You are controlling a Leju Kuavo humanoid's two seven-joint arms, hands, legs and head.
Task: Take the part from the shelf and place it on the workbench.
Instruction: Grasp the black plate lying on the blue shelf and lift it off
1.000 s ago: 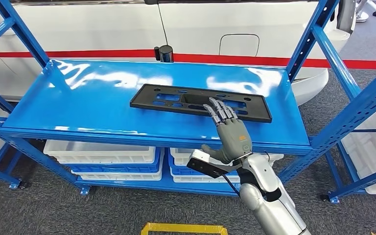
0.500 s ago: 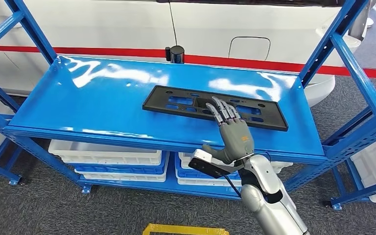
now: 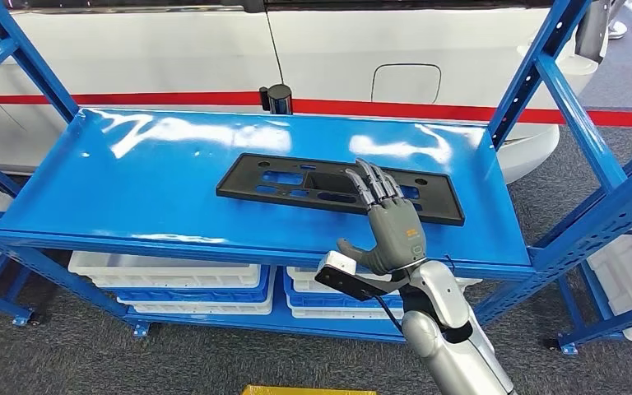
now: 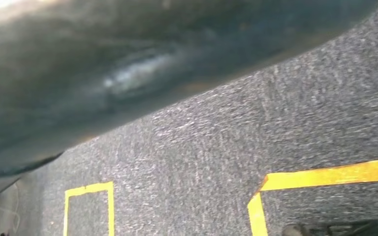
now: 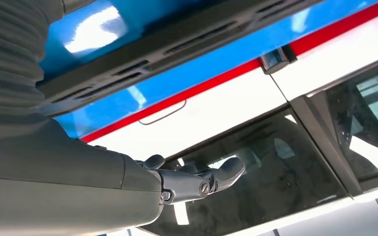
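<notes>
The part [image 3: 321, 188] is a long flat black plastic plate with several cut-outs, lying flat on the blue shelf [image 3: 132, 189], right of its middle. My right hand [image 3: 391, 222] reaches up from below the shelf's front edge, fingers straight and slightly spread. Its fingertips [image 3: 370, 177] lie over the plate's far edge, and it holds nothing. In the right wrist view the plate [image 5: 142, 69] runs as a dark strip on the blue shelf [image 5: 187, 73], with the thumb and fingers [image 5: 197, 179] stretched out beside it.
Blue uprights [image 3: 535, 74] frame the shelf on both sides. White bins [image 3: 164, 271] sit on the lower level. Behind stands a white vehicle with a red belt strung in front of it, and a black post [image 3: 277, 97] is at the shelf's back edge. Yellow floor tape [image 3: 309, 389] lies near my feet.
The whole picture has shifted to and fro, so the camera moved. My right hand stays at the plate with fingers extended; the plate has not moved on the shelf.
</notes>
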